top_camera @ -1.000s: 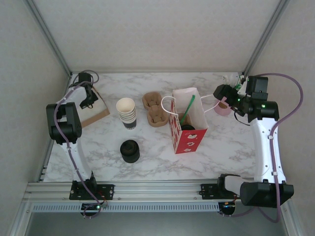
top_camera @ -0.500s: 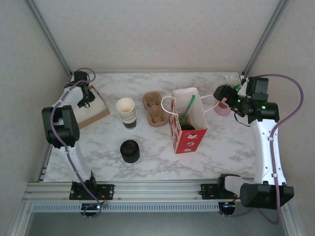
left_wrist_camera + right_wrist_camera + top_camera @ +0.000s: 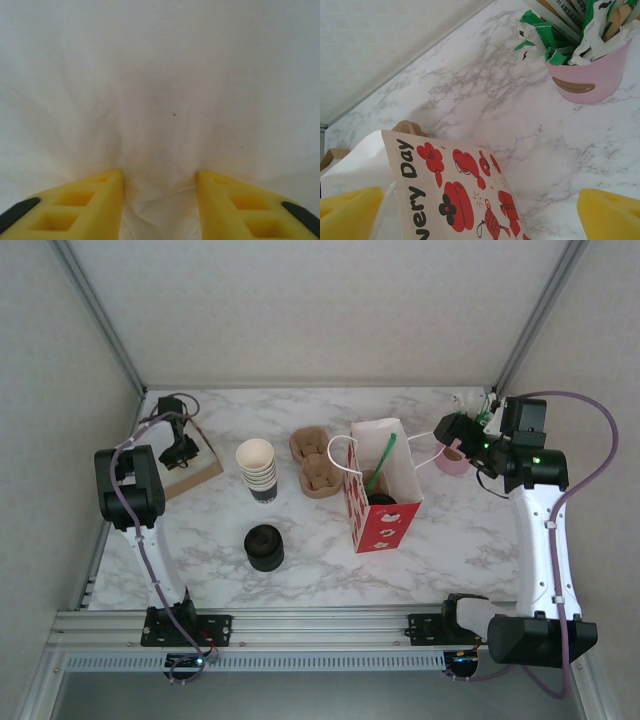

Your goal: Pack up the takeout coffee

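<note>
1. Swinging out and back within the last second, my left gripper (image 3: 180,447) ended up much where it had begun. That was over the napkin (image 3: 203,453) stack, well to the left of the bag (image 3: 383,502) and beyond the stacked cups (image 3: 257,470).
2. My right gripper (image 3: 447,430) had not budged from just right of the bag's far end, and the bag stood as it had.
3. The coffee (image 3: 381,501) was already down inside the bag, its black lid showing beside a green straw (image 3: 386,460). I judged the cup packed, and the napkin an extra to go in with it.
4. My left fingers (image 3: 100,195) were drawn in close but not fully together. They were still parted over a puckered fold of white napkin, with creases running into the gap between them.
5. My right fingers (image 3: 350,210) were spread wide and grasped nothing. The bag's white handle (image 3: 383,206) ran past one of them; whether it touched, I could not tell. The pink pot (image 3: 585,75) of sachets stood further right of the bag.
</note>
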Motion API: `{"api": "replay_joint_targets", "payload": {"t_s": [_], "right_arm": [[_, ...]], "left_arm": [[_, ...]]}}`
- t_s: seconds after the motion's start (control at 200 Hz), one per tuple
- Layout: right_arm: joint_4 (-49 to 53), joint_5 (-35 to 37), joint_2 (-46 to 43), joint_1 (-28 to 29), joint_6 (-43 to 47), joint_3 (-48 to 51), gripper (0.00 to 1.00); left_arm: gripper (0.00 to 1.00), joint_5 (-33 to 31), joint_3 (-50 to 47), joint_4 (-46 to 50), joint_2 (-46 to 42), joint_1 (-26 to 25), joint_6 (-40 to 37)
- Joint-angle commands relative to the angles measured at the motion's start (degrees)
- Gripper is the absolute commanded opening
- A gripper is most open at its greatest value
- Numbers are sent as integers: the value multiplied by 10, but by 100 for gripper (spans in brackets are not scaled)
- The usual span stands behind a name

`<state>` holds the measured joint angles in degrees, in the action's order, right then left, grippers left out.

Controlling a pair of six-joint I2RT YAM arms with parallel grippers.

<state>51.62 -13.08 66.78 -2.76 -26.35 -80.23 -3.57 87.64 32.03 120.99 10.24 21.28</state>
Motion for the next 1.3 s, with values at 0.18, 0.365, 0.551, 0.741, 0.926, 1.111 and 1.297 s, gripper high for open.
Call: {"api": "replay_joint_targets", "payload": {"t_s": [0.18, 0.365, 0.551, 0.741, 0.926, 1.111, 1.297], "right_arm": [[-6, 9, -16, -4, 6, 7, 99], [-6, 7, -17, -4, 6, 6, 99], [-7, 5, -17, -4, 6, 7, 99], [-7, 3, -17, -4, 5, 7, 99], [-8, 2, -17, -4, 5, 5, 99], [-9, 0, -16, -4, 5, 6, 99], [-8, 0, -16, -4, 4, 5, 99]], "left_arm": [[26, 2, -8, 17, -35, 7, -4], [24, -6, -6, 22, -51, 9, -5], [18, -6, -6, 23, -57, 10, -5], [19, -9, -10, 23, -63, 11, -6], [19, -11, -7, 25, -70, 12, -7], [17, -13, -3, 28, -77, 13, -9], [13, -15, -1, 32, -82, 14, -10]]}}
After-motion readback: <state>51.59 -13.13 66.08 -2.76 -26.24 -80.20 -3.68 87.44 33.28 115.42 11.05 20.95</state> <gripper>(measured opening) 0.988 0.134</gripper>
